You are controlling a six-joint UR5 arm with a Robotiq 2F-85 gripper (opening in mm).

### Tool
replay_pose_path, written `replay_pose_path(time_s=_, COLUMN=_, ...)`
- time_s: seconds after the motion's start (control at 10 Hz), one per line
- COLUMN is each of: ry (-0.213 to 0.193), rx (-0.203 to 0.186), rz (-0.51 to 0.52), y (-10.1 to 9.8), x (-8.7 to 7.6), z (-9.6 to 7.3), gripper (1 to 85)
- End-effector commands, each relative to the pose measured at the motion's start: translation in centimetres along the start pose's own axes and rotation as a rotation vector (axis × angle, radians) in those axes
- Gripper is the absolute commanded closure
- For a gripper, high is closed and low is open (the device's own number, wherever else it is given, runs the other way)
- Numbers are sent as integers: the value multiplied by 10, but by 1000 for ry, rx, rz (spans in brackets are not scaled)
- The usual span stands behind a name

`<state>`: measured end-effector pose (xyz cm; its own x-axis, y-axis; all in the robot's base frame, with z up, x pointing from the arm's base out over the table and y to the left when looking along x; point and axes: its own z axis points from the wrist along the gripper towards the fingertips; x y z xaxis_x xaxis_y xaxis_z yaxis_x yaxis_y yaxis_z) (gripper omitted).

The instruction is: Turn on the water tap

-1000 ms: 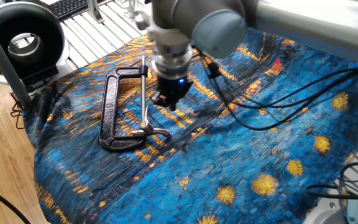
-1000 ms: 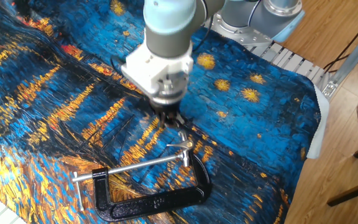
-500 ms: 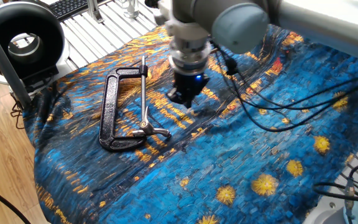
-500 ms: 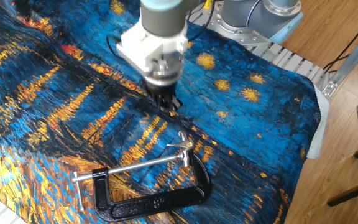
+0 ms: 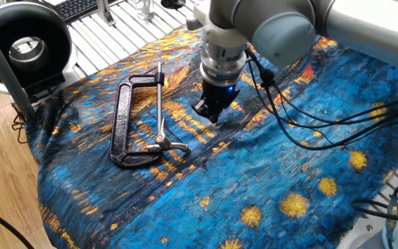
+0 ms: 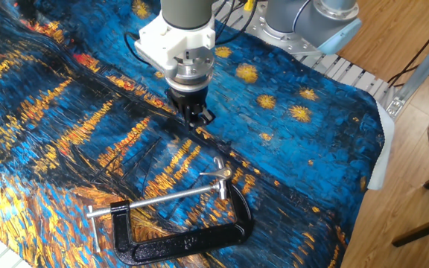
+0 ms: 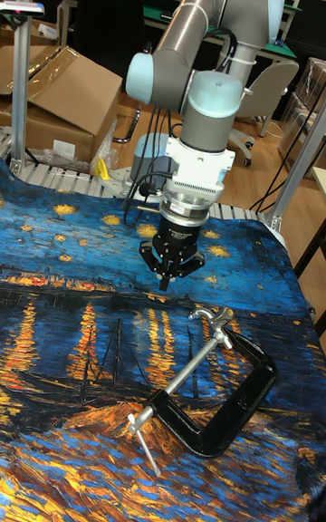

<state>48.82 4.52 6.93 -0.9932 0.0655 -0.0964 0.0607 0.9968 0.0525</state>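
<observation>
Fingers (image 7: pixel 167 280) pinched together, empty, pointing straight down just above cloth (image 7: pixel 54 332), apart from C-clamp (image 7: pixel 217 413)

A black cast-iron C-clamp (image 5: pixel 125 126) lies flat on the blue-and-gold painted cloth (image 5: pixel 268 180); its long silver threaded screw (image 5: pixel 159 104) spans the open jaw; a small silver crossbar handle (image 6: pixel 216 174) sits at one end.
</observation>
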Motion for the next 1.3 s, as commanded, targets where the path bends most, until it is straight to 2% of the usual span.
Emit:
replay_pose_path(time_s=0.0, ry=-45, rx=-30, rz=-37, y=4, x=-10, z=0, gripper=847)
replay_pose_path(time_s=0.1, ry=-6, rx=-4, rz=-45, y=-3, x=-1, z=1, gripper=847)
replay_pose_path(time_s=0.2, ry=41, rx=15, rz=-33, y=-8, x=14, z=-12, gripper=847)
replay_pose_path(time_s=0.4, ry=87, rx=44, rz=14, y=-6, x=37, z=-50, gripper=847)
replay_pose_path(time_s=0.5, ry=94, rx=57, rz=26, y=-6, x=41, z=-60, gripper=847)
replay_pose_path(time_s=0.7, ry=88, rx=63, rz=50, y=-4, x=42, z=-66, gripper=847)
replay_pose_path(time_s=0.9, ry=85, rx=89, rz=52, y=-9, x=36, z=-60, gripper=847)
replay_pose_path(time_s=1.0, ry=74, rx=78, rz=44, y=-6, x=31, z=-57, gripper=847)
replay_pose_path(time_s=1.1, ry=66, rx=108, rz=8, y=-14, x=29, z=-57, gripper=847)
replay_pose_path(time_s=1.2, ry=60, rx=111, rz=-2, y=-14, x=27, z=-57, gripper=847)
